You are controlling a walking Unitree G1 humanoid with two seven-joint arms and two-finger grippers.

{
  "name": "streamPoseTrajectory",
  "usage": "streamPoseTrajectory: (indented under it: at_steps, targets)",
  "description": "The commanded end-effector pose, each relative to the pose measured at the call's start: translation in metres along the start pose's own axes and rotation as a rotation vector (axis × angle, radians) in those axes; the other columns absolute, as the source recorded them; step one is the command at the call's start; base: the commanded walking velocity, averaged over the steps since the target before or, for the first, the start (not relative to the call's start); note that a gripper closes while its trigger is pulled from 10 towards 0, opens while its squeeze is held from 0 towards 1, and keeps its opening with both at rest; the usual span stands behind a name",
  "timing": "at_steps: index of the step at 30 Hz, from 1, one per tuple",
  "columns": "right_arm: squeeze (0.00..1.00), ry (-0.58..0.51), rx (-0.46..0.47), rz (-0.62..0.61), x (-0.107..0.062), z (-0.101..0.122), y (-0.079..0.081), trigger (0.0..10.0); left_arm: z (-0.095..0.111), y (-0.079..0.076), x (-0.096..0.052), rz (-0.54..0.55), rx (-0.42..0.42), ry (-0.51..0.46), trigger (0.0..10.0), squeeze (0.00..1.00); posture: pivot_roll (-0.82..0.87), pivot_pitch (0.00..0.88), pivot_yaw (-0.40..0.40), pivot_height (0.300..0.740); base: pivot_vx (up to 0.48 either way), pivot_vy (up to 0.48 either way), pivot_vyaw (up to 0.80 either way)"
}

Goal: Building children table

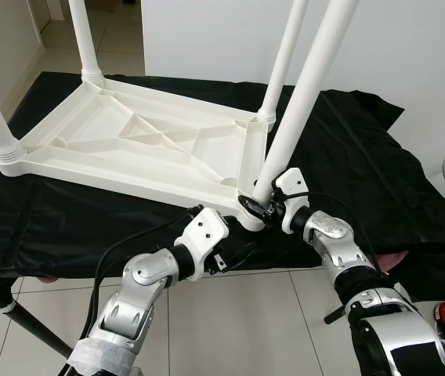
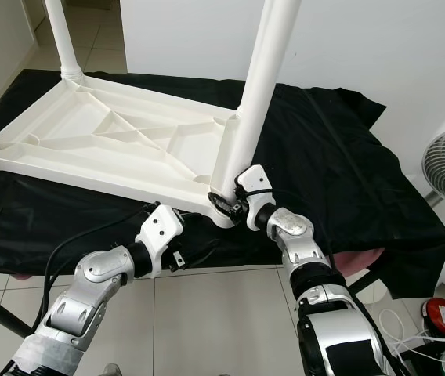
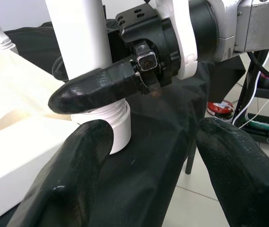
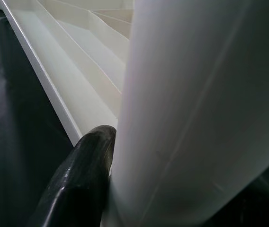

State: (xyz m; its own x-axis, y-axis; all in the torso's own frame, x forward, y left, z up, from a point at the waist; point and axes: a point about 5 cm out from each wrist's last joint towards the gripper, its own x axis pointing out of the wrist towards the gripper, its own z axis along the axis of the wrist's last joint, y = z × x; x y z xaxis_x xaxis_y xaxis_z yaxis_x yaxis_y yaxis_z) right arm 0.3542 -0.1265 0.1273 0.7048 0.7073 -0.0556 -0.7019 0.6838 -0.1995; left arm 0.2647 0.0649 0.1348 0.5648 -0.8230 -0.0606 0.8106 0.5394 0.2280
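Black cloth [image 1: 348, 157] covers a workbench holding an upturned white tabletop [image 1: 128, 141].
Left gripper [image 3: 139, 156] hangs released by the near corner; right gripper [image 1: 263, 210] is clenched around the fourth leg [image 1: 305, 98] at its socket. Three legs count as fitted; seating it probably needs twisting next.

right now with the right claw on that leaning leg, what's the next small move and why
Probably tip the leg upright over its corner socket before screwing further. The right claw grips its base, yet it leans while the other legs stand straight. The left claw hangs open beside it.
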Motion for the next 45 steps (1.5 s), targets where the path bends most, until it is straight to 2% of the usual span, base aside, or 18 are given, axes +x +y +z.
streamPoseTrajectory:
  at_steps: [1, 3, 4, 5, 6, 7, 12, 15, 17, 20, 24, 27, 30, 38, 39, 40, 41, 45]
  targets:
    - [0.00, 0.061, 0.002, 0.055, 0.000, -0.013, 0.010, 0.0, -0.001, 0.001, -0.001, 0.076, -0.007, 0.002, 10.0, 0.00, 0.07, 0.000, -0.103, 0.740, 0.000, 0.000, 0.00]
    - [0.00, 0.060, 0.005, 0.055, 0.000, -0.013, 0.010, 0.0, -0.001, 0.001, -0.001, 0.076, -0.007, 0.002, 10.0, 0.00, 0.07, 0.000, -0.103, 0.740, 0.000, 0.000, 0.00]
    - [0.00, 0.054, 0.013, 0.061, -0.001, -0.014, 0.010, 0.5, -0.001, 0.001, 0.000, 0.073, -0.008, 0.002, 10.0, 0.00, 0.06, 0.000, -0.100, 0.740, 0.000, 0.000, 0.00]
    - [0.00, 0.048, 0.014, 0.065, -0.002, -0.014, 0.011, 5.6, -0.001, 0.000, 0.000, 0.070, -0.008, 0.002, 10.0, 0.00, 0.06, 0.000, -0.099, 0.740, 0.000, 0.000, 0.00]
    - [0.00, 0.048, 0.014, 0.065, -0.002, -0.014, 0.011, 5.6, -0.001, 0.000, 0.000, 0.070, -0.008, 0.002, 10.0, 0.00, 0.06, 0.000, -0.099, 0.740, 0.000, 0.000, 0.00]
    - [0.00, 0.037, 0.025, 0.056, -0.003, -0.014, 0.011, 10.0, 0.000, 0.000, 0.000, 0.068, -0.008, 0.001, 10.0, 0.00, 0.06, 0.000, -0.099, 0.740, 0.000, 0.000, 0.00]
    - [0.00, 0.018, 0.031, -0.041, -0.005, -0.014, 0.008, 10.0, 0.000, 0.000, 0.001, 0.065, -0.008, 0.000, 10.0, 0.00, 0.05, 0.000, -0.101, 0.740, 0.000, 0.000, 0.00]
    - [0.00, 0.024, 0.075, -0.189, -0.005, -0.018, 0.008, 10.0, -0.001, -0.002, 0.002, 0.062, -0.013, -0.001, 10.0, 0.00, 0.05, 0.000, -0.101, 0.740, 0.000, 0.000, 0.00]
    - [0.00, 0.010, 0.091, -0.269, -0.003, -0.019, 0.014, 10.0, -0.001, -0.003, 0.002, 0.059, -0.016, -0.003, 10.0, 0.00, 0.05, 0.003, -0.098, 0.740, 0.000, 0.000, 0.00]
    - [0.00, 0.006, 0.094, -0.288, -0.003, -0.019, 0.015, 10.0, -0.001, -0.004, 0.002, 0.058, -0.017, -0.003, 10.0, 0.00, 0.05, 0.003, -0.098, 0.740, 0.000, 0.000, 0.00]
    - [0.00, 0.051, 0.167, -0.527, -0.002, -0.028, 0.029, 10.0, -0.001, -0.004, 0.001, 0.054, -0.018, 0.000, 10.0, 0.00, 0.04, 0.011, -0.095, 0.740, 0.000, 0.000, 0.00]
    - [0.00, 0.057, 0.188, -0.574, -0.002, -0.029, 0.031, 10.0, -0.002, -0.005, 0.001, 0.053, -0.018, 0.000, 10.0, 0.00, 0.04, 0.011, -0.095, 0.740, 0.000, 0.000, 0.00]
    - [0.00, 0.053, 0.265, -0.712, -0.003, -0.031, 0.041, 10.0, -0.001, -0.005, 0.002, 0.050, -0.018, 0.000, 10.0, 0.00, 0.04, 0.011, -0.093, 0.740, 0.000, 0.000, 0.00]
    - [0.00, 0.047, 0.238, -0.722, 0.000, -0.025, 0.050, 10.0, -0.001, -0.006, 0.003, 0.048, -0.017, -0.001, 10.0, 0.00, 0.04, 0.011, -0.097, 0.740, 0.000, 0.000, 0.00]
    - [0.00, 0.021, 0.280, -0.725, -0.003, -0.023, 0.046, 10.0, -0.001, -0.005, 0.003, 0.051, -0.018, -0.003, 10.0, 0.00, 0.04, 0.010, -0.101, 0.740, 0.000, 0.000, 0.00]
    - [0.00, 0.021, 0.280, -0.725, -0.003, -0.023, 0.046, 10.0, -0.001, -0.005, 0.003, 0.051, -0.018, -0.003, 10.0, 0.00, 0.04, 0.010, -0.101, 0.740, 0.000, 0.000, 0.00]
    - [1.00, 0.004, 0.287, -0.722, -0.004, -0.021, 0.044, 10.0, -0.001, -0.005, 0.003, 0.053, -0.019, -0.003, 10.0, 0.00, 0.04, 0.009, -0.103, 0.740, 0.000, 0.000, 0.00]
    - [1.00, -0.009, 0.285, -0.730, -0.006, -0.017, 0.042, 10.0, -0.002, -0.005, 0.004, 0.056, -0.020, -0.003, 10.0, 0.00, 0.04, 0.009, -0.103, 0.740, 0.000, 0.000, 0.00]
